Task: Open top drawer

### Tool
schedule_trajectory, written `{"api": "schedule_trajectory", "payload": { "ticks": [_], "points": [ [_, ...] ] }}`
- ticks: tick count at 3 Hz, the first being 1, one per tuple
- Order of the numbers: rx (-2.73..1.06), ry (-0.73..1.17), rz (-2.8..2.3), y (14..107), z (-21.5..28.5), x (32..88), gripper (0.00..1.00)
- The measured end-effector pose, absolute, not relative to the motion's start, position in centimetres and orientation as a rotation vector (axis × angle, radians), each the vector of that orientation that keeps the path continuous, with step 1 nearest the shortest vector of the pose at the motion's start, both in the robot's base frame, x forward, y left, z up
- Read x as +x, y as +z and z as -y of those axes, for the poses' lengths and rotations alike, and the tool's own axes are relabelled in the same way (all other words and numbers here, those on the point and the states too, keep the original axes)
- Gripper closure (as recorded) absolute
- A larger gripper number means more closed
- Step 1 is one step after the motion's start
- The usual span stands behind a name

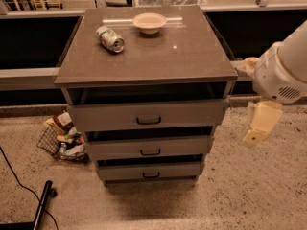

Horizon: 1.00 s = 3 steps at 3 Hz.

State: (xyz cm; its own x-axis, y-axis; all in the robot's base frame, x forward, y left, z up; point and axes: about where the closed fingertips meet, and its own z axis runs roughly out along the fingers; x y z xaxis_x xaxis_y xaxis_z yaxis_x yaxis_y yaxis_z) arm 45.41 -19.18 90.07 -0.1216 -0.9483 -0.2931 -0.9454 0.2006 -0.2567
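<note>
Approaching squarely matters: the gripper (259,126) hangs at three o'clock, well apart from the top drawer (192,113) at centre; aim for its handle (148,120), pull straight out. The gripper is open

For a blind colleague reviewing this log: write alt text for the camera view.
A grey cabinet has three drawers, the top drawer widest, with a dark handle at its centre. The robot's gripper hangs beside the cabinet at the picture's right, away from the handle. A can on its side and a bowl sit on the cabinet top.
</note>
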Motion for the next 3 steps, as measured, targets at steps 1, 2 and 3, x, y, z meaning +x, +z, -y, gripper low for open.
{"api": "schedule_trajectory", "payload": {
  "ticks": [1, 2, 3],
  "points": [
    [-1.729, 0.072, -2.060, 85.7, 17.9, 46.5, 0.00],
    [-1.729, 0.072, -2.060, 85.7, 17.9, 46.5, 0.00],
    [-1.765, 0.072, -2.013, 84.4, 17.1, 47.1, 0.00]
  ]
}}
